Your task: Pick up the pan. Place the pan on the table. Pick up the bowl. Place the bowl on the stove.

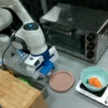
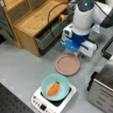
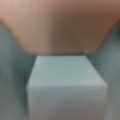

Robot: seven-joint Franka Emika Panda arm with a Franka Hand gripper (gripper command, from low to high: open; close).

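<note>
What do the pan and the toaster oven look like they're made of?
The pan looks like matte plastic or ceramic: flat pinkish-brown, no glare. The toaster oven looks like brushed metal: silver with soft reflections on top. The tool sits at the pan's edge.

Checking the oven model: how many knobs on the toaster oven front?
3, stacked vertically on the toaster oven's front panel: top, middle, bottom. More controls may be hidden.
</note>
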